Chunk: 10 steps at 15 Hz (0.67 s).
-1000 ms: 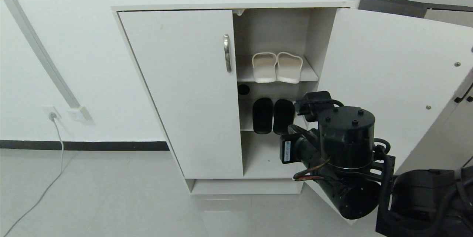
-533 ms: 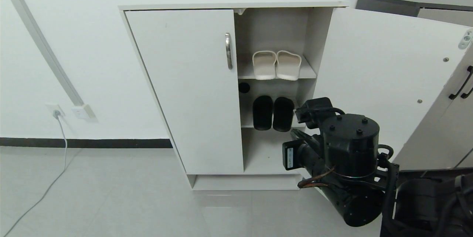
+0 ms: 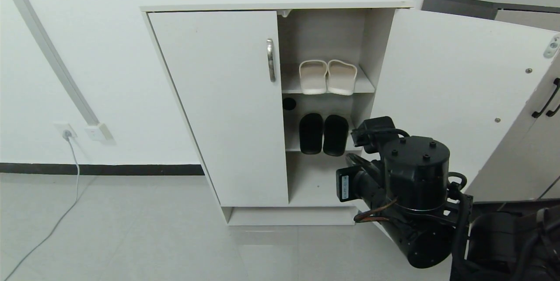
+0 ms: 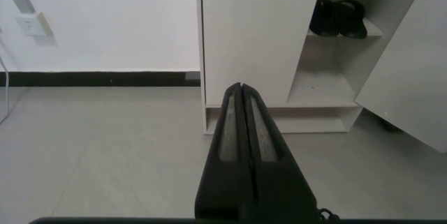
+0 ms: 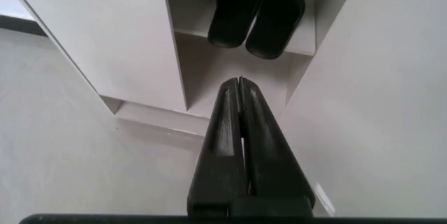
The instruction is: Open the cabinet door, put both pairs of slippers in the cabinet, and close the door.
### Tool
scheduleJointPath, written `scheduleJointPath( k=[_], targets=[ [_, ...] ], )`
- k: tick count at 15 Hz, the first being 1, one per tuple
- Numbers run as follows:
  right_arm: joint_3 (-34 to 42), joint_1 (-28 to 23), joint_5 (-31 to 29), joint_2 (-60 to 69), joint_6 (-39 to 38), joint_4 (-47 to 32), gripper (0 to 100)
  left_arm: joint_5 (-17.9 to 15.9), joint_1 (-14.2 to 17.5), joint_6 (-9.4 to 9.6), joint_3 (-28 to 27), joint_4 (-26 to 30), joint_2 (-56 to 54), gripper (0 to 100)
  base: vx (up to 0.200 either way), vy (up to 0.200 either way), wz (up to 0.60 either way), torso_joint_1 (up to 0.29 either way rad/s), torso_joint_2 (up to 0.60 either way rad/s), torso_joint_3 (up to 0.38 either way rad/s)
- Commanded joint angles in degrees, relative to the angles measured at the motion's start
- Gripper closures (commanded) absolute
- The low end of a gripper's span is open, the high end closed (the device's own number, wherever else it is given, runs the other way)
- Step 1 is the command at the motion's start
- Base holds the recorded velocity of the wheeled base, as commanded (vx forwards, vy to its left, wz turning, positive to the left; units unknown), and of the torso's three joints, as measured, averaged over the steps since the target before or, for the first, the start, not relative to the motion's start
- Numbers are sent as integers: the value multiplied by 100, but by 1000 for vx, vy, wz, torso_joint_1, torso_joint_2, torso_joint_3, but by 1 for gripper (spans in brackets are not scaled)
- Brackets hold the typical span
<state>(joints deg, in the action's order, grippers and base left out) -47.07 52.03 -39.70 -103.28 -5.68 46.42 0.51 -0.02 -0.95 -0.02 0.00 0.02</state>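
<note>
Head view: two slipper pairs (image 3: 313, 77)

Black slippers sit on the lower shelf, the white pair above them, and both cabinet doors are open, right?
Not quite: only the right door is open; the left door is shut, as the head view shows. The black slippers do sit on the lower shelf, the white pair above them.

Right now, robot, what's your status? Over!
Left gripper shut, empty. Right gripper shut, empty, low before the opening. White slippers upper shelf, black slippers shelf below. Right door open, not yet closed.
</note>
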Motion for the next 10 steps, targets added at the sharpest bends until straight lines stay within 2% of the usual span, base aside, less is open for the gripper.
scheduleJointPath(
  k=[1, 5, 8, 10],
  targets=[
    [13, 0, 7, -26, 6, -2, 100, 2, 2, -2, 2, 0, 6, 100, 0, 0, 0, 0, 0, 0],
    [22, -9, -2, -61, 14, -19, 100, 2, 2, -2, 2, 0, -2, 100, 0, 0, 0, 1, -38, -46],
    [22, -9, -2, -70, 6, -19, 100, 2, 2, -2, -6, 0, -2, 100, 0, 0, 0, 18, -193, -323],
    [31, -9, -2, -70, 6, -19, 100, 2, 2, -2, 2, 0, -2, 100, 0, 0, 0, 56, -532, -361]
  ],
)
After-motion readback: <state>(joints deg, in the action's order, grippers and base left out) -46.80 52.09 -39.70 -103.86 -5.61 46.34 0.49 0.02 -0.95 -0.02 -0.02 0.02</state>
